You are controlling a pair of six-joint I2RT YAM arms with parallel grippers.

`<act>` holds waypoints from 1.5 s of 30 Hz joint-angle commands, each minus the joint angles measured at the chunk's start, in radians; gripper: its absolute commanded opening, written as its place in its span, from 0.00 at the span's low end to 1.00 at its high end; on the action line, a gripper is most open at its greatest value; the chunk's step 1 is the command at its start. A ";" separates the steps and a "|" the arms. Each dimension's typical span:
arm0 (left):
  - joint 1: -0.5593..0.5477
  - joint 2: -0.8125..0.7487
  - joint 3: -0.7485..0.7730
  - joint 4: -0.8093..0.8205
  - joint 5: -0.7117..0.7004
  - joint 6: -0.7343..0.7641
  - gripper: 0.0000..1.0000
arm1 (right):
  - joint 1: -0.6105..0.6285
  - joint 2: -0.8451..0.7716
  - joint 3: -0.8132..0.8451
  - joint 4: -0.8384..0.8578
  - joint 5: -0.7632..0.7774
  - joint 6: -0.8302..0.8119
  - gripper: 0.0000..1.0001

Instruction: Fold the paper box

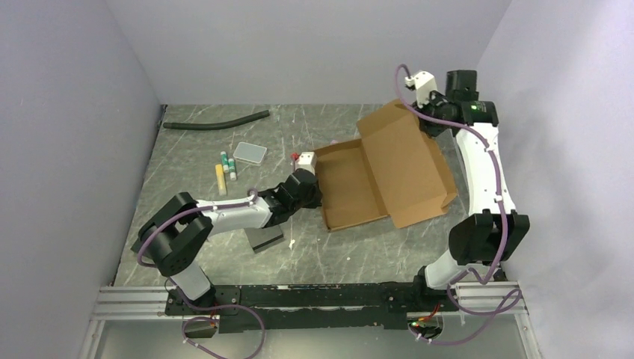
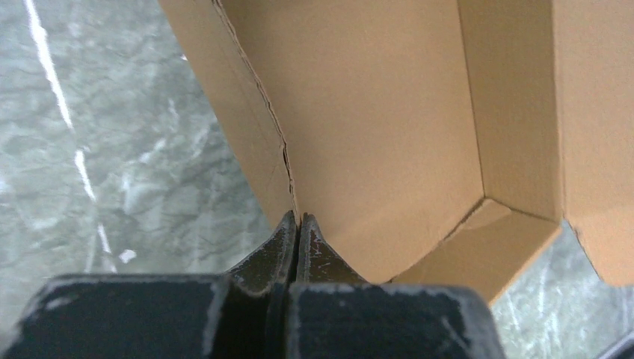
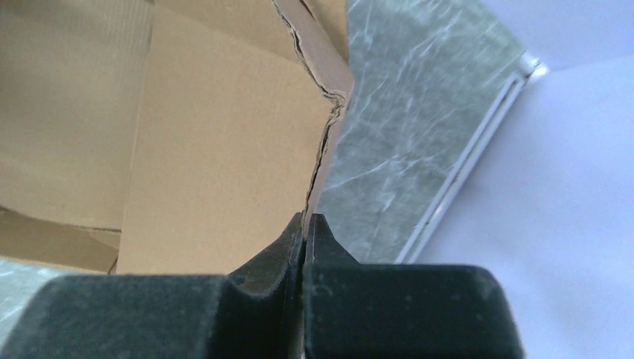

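The paper box [image 1: 381, 176] is being held half open on the table [image 1: 217, 134], a little right of the middle. Its left wall is being pinched by the left gripper [image 2: 297, 221], the jaws pressed together on the cardboard edge. The far right edge of the raised lid is being clamped in the same way by the right gripper [image 3: 306, 218].

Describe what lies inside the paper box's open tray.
Only bare brown cardboard shows inside the paper box; nothing lies in it. The raised lid hides the table beneath it.
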 commanded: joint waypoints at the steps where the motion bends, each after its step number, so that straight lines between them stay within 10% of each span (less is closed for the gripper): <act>1: -0.035 -0.014 -0.026 0.118 0.128 -0.034 0.04 | 0.139 -0.038 0.076 -0.004 0.211 -0.071 0.00; 14: -0.025 -0.308 -0.188 0.059 0.179 0.067 0.60 | 0.450 0.012 0.108 0.167 0.649 -0.300 0.00; 25: 0.074 -0.702 -0.401 0.155 0.224 0.290 0.99 | 0.652 -0.050 0.037 0.114 0.577 -0.309 0.00; 36: 0.092 -0.437 -0.396 0.618 0.230 0.550 0.99 | 0.667 -0.130 -0.131 0.144 0.471 -0.262 0.00; 45: 0.111 -0.298 -0.333 0.682 0.245 0.555 1.00 | 0.670 -0.122 -0.138 0.181 0.488 -0.253 0.00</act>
